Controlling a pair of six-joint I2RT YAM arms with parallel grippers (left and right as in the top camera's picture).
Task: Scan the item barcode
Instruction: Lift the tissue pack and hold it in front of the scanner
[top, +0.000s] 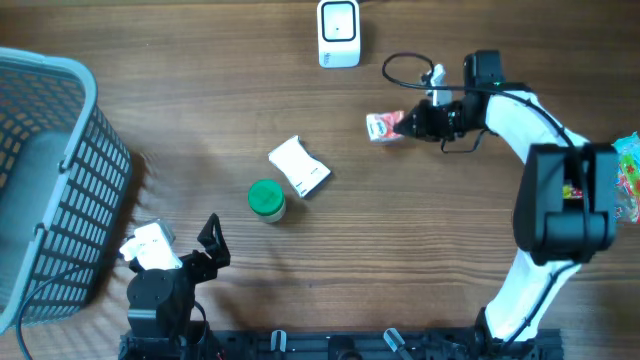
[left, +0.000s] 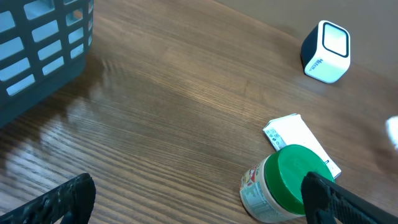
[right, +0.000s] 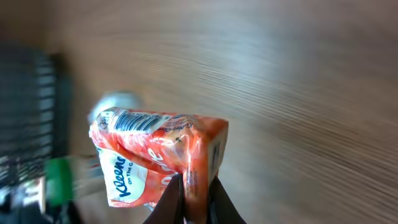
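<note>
My right gripper (top: 406, 124) is shut on an orange-red Kleenex tissue pack (top: 383, 126), pinching its sealed edge and holding it over the table below the white barcode scanner (top: 338, 33). In the right wrist view the tissue pack (right: 158, 155) fills the middle, its barcode showing along the top left edge, and my right gripper (right: 194, 199) clamps its edge. My left gripper (left: 198, 202) stands wide open well above the table at the front left. A green-lidded jar (left: 283, 185) lies just beyond its right finger (left: 348, 202).
A grey mesh basket (top: 45, 170) stands at the left edge. A white packet (top: 299, 165) lies mid-table beside the green-lidded jar (top: 266, 200). More colourful packets (top: 628, 175) sit at the far right edge. A black cable (top: 405, 65) loops near the scanner.
</note>
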